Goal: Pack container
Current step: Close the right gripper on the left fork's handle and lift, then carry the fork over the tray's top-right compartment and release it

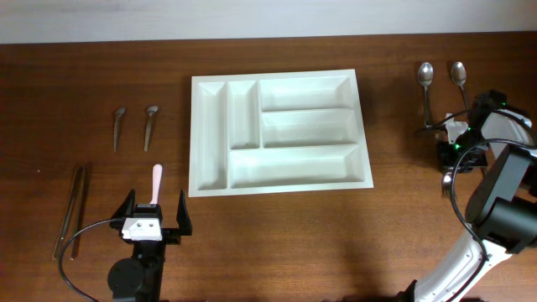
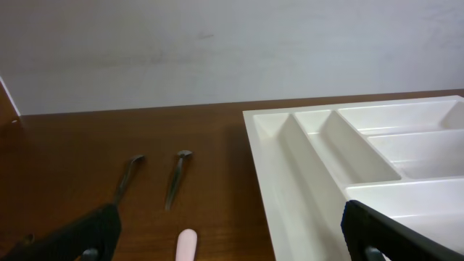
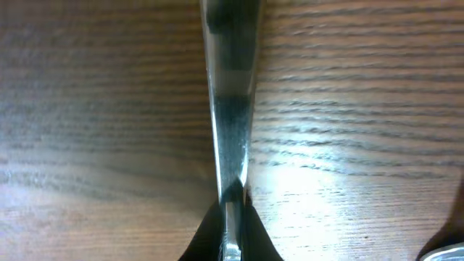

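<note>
The container, a white cutlery tray [image 1: 277, 77] with five compartments, lies at the table's middle and holds nothing; its left part shows in the left wrist view [image 2: 290, 167]. My left gripper [image 1: 155, 220] is open at the front left, its fingers [image 2: 232, 235] either side of a pink-handled utensil [image 1: 156, 179], whose tip shows between them [image 2: 186, 246]. My right gripper [image 1: 457, 138] is at the far right, just below two large metal spoons [image 1: 425, 80] [image 1: 459, 77]. Its fingers [image 3: 230, 235] are shut on a metal spoon handle [image 3: 230, 109] low over the wood.
Two small metal spoons [image 1: 118, 126] [image 1: 150, 126] lie left of the tray, also seen in the left wrist view [image 2: 127, 177] [image 2: 176, 177]. Two chopsticks lie at the far left. A pale wall runs behind the table.
</note>
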Controlling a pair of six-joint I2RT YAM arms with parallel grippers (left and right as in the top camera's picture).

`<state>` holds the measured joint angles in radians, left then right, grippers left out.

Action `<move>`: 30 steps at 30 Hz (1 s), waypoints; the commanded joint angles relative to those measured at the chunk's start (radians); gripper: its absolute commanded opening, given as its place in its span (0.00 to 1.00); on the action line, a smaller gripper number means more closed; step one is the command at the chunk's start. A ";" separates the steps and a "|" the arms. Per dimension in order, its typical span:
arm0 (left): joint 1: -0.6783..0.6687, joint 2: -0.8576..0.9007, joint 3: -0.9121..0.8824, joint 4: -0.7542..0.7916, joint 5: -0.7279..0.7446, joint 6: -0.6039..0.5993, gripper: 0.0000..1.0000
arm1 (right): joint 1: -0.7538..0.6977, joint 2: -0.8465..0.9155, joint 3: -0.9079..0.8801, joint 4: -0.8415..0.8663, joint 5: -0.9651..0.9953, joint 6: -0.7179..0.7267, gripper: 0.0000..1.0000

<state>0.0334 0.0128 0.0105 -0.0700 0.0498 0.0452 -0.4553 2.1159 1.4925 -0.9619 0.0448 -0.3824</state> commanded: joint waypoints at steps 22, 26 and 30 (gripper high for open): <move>0.002 -0.007 -0.002 -0.006 0.014 0.012 0.99 | 0.426 0.024 0.682 -0.142 -0.262 1.225 0.04; 0.002 -0.007 -0.002 -0.006 0.014 0.013 0.99 | 0.509 0.025 0.681 -0.092 -0.213 1.474 0.04; 0.002 -0.007 -0.002 -0.006 0.014 0.012 0.99 | 0.615 0.033 0.676 -0.066 -0.072 1.708 0.04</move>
<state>0.0334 0.0128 0.0105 -0.0700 0.0502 0.0456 0.0875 2.1460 2.1693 -1.0325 -0.1471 1.0359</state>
